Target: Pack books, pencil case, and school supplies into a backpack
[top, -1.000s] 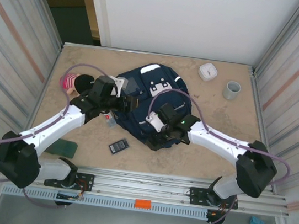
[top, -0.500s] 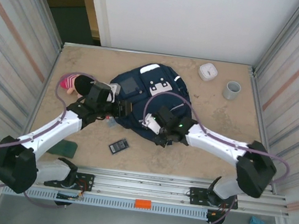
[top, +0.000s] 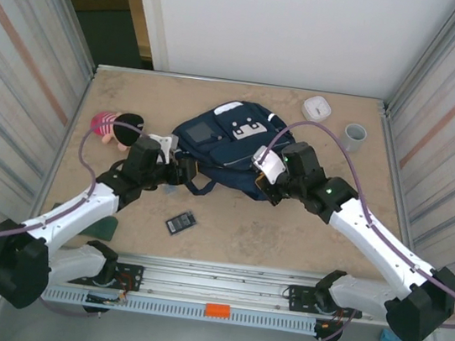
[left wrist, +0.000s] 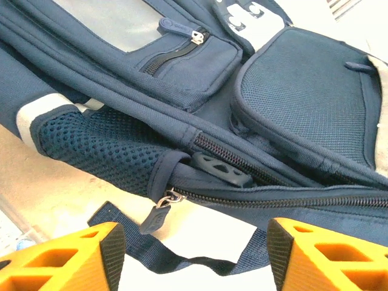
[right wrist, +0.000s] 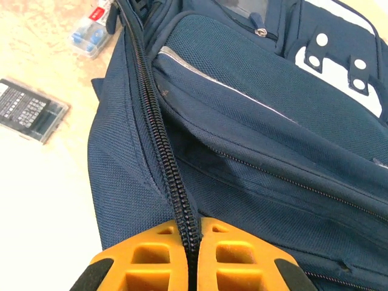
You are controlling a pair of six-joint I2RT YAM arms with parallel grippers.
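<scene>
Navy fabric marks the backpack (top: 229,156), lying mid-table in the top view with both arms reaching in. The left gripper (top: 178,170) is at its near-left edge and the right gripper (top: 265,178) at its near-right edge. The black rectangle (top: 180,222) and the dark green book (top: 103,225) lie on the table nearer the left arm.

On the left wrist camera, the orange fingers (left wrist: 79,257) stand wide apart with nothing between them. The zip pull (left wrist: 159,213) hangs just ahead, a little left of the gap's middle, and the zip runs crosswise.

On the right wrist camera, the fingers press together on the backpack's zip seam. The zip (right wrist: 154,121) runs straight away towards the slim packet (right wrist: 91,35).

The left arm looks better placed to take the pull, with the right anchoring the bag.
</scene>
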